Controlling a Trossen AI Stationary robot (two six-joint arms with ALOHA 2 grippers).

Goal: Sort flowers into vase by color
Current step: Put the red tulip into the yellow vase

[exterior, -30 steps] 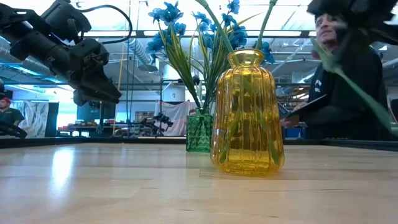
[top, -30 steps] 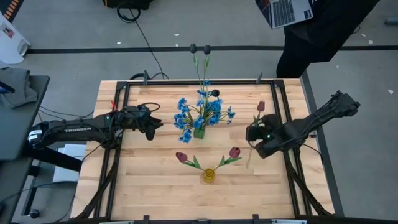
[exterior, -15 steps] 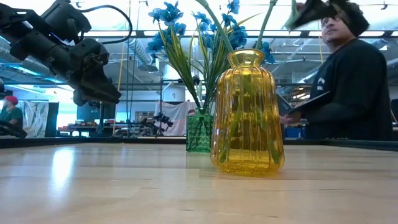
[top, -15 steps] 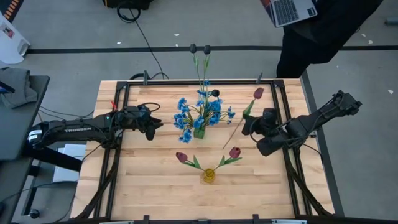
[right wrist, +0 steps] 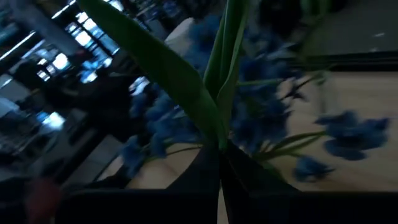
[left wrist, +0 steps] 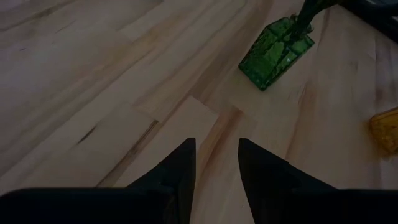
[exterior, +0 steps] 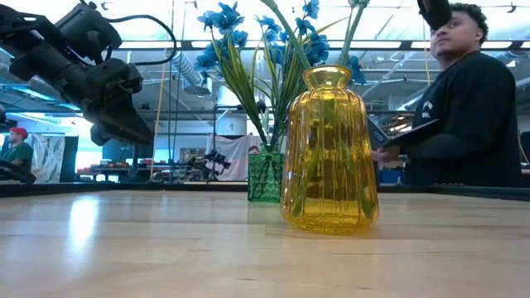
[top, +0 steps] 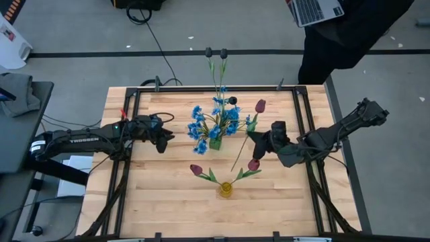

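A green glass vase (top: 215, 142) stands mid-table and holds blue blossom sprays (top: 218, 119) and thin dark-headed stems (top: 222, 52). It also shows in the left wrist view (left wrist: 277, 43). A yellow vase (top: 226, 189) nearer the front holds two dark red tulips (top: 196, 169). It is large in the low view (exterior: 329, 149). My right gripper (top: 259, 144) is shut on a third red tulip (top: 260, 105), between the two vases and to their right. My left gripper (top: 163, 138) is open and empty, left of the green vase. My right gripper pinches the tulip's green stem (right wrist: 219, 142) between its two fingers, about midway along, where the leaves branch off. The fingers come roughly level from the table's right and lie across the stem. The tulip is lifted clear and tilted, its bud toward the far edge and its stem end (top: 234, 167) toward the yellow vase.
A dark metal frame (top: 299, 121) runs along the table's edges. A person in black (exterior: 464, 99) with a laptop (top: 314, 10) stands beyond the far right corner. Bare wood (top: 154, 181) lies in front of my left gripper.
My right gripper has gone toward the table's left with the tulip, closer to the vases, and has turned. The tulip has swung: its stem end now points toward the yellow vase and its bud has shifted left. In the low view the stem has gone up out of sight.
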